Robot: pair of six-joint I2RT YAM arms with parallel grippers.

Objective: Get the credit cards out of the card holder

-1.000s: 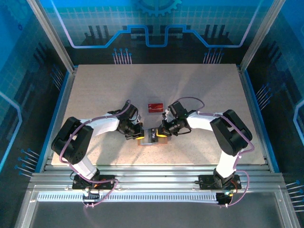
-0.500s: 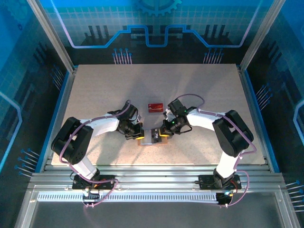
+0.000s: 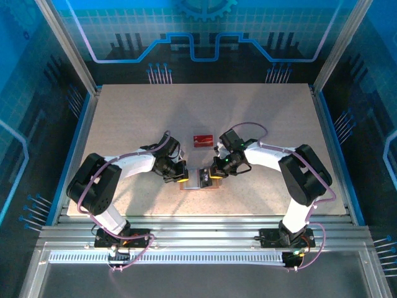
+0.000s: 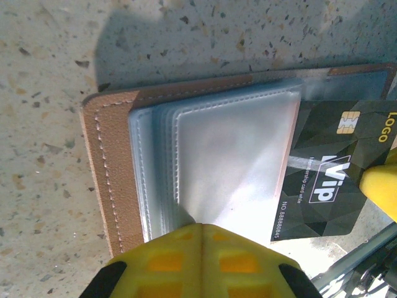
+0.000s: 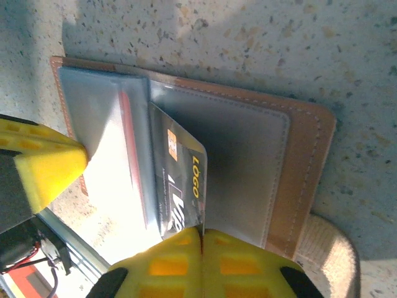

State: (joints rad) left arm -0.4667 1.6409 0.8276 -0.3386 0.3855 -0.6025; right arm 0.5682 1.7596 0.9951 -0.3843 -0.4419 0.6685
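robot test cell in a laboratory or demonstration booth. a speckled tabletop [image 3: 124, 112] is enclosed by aluminium profile posts [image 3: 65, 46] and blue panels [image 3: 205, 31] printed with circuit lines and a gear; a left arm [image 3: 133, 162] and a right arm [image 3: 273, 155], both cabled, are mounted on a slotted rail [image 3: 205, 239].

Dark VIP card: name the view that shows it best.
Left wrist: the dark VIP card lies face-up, chip and print readable. Right wrist shows it tilted, foreshortened; top external, a tiny dark patch.
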